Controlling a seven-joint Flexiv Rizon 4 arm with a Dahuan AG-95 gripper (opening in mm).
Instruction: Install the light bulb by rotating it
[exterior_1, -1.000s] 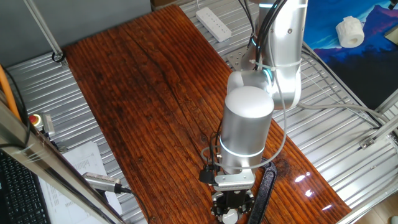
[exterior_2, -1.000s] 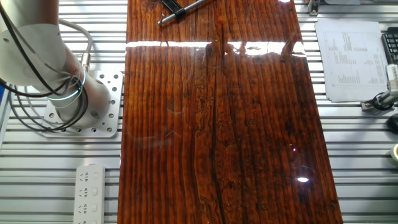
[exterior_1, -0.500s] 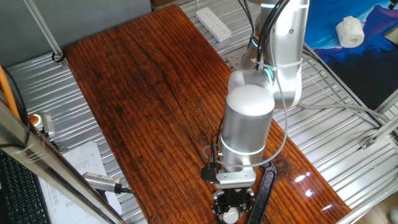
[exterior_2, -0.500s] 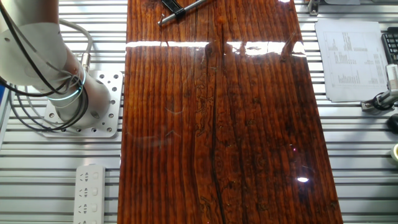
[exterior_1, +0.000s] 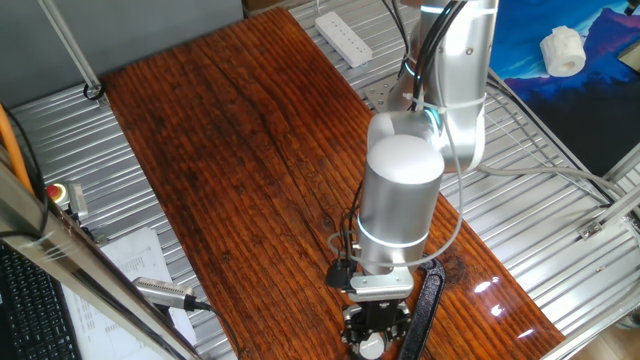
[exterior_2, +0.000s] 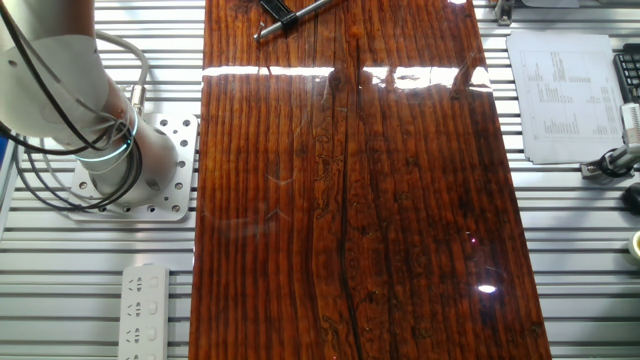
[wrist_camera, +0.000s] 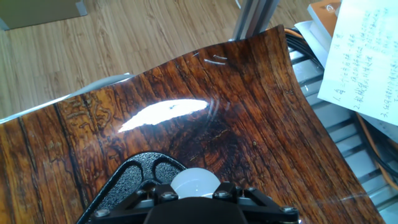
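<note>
light bulb (wrist_camera: 194, 182) | white dome | upright | over black base, table edge

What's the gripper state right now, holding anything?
Gripper: down at the light bulb, which sits between its black fingers; the pictures do not show whether they are closed on it.

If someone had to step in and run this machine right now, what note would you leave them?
Pincer: down at the near end of the wooden table, over the light bulb; open or shut cannot be told.
Bulb: white dome sits in a black base, right under the hand.
Done: arm brought onto the bulb.
Left: whether it is screwed home is not visible; check, keep rotating if loose.
Black clamp lies beside the hand.
</note>
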